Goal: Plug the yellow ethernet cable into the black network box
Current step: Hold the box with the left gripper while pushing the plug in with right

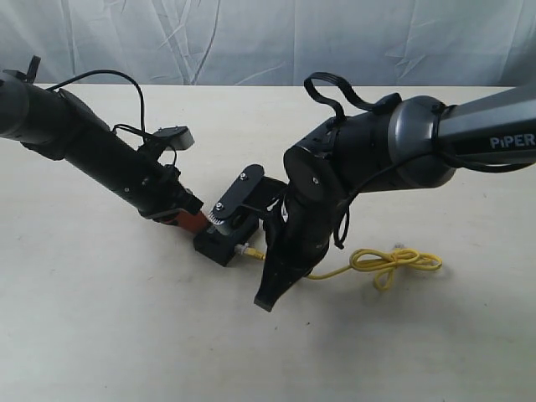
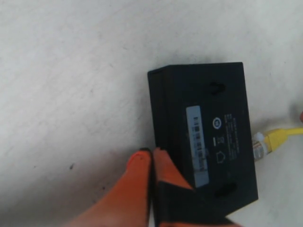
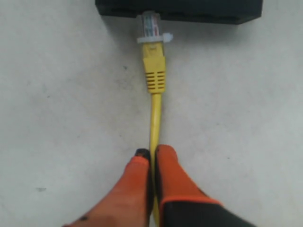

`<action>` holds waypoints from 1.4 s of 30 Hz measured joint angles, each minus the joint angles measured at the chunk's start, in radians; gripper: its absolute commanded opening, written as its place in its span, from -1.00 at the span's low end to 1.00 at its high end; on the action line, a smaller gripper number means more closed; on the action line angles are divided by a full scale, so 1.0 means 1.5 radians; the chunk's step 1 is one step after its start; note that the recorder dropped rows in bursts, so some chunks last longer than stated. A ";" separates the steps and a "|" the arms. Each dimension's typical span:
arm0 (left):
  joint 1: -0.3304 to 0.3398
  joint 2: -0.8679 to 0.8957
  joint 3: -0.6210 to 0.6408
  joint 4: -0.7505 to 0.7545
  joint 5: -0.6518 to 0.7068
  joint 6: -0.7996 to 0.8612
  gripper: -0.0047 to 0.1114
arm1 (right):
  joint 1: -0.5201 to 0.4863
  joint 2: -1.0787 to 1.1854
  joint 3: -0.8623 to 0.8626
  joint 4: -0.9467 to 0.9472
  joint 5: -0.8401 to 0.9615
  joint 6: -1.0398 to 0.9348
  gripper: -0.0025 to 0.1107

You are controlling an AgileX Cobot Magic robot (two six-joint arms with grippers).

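Observation:
The black network box (image 1: 219, 245) lies flat at the table's middle, and its white label strip (image 2: 197, 144) shows on its top face. My left gripper (image 1: 193, 221) is shut, its orange fingertips (image 2: 142, 158) resting against the box's (image 2: 203, 137) side edge with nothing between them. The yellow ethernet cable (image 3: 155, 111) runs between the shut fingers of my right gripper (image 3: 151, 151). Its clear plug (image 3: 150, 24) meets the box's (image 3: 180, 9) side face; how deep it sits is not visible. In the exterior view the right gripper (image 1: 269, 266) hides part of the cable.
The cable's knotted loop (image 1: 395, 261) lies on the table to the right of my right arm. A wrinkled white backdrop (image 1: 268, 38) hangs behind the table's far edge. Black robot wires (image 1: 126, 84) arc above my left arm.

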 measured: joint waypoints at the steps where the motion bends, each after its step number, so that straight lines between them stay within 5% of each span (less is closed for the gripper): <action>1: 0.000 0.000 0.000 0.000 0.000 0.000 -0.92 | 0.000 0.000 0.000 0.000 0.000 0.000 -0.97; 42: 0.000 0.000 0.000 0.000 0.001 0.000 -0.92 | 0.000 0.005 0.000 -0.019 -0.012 0.010 -0.97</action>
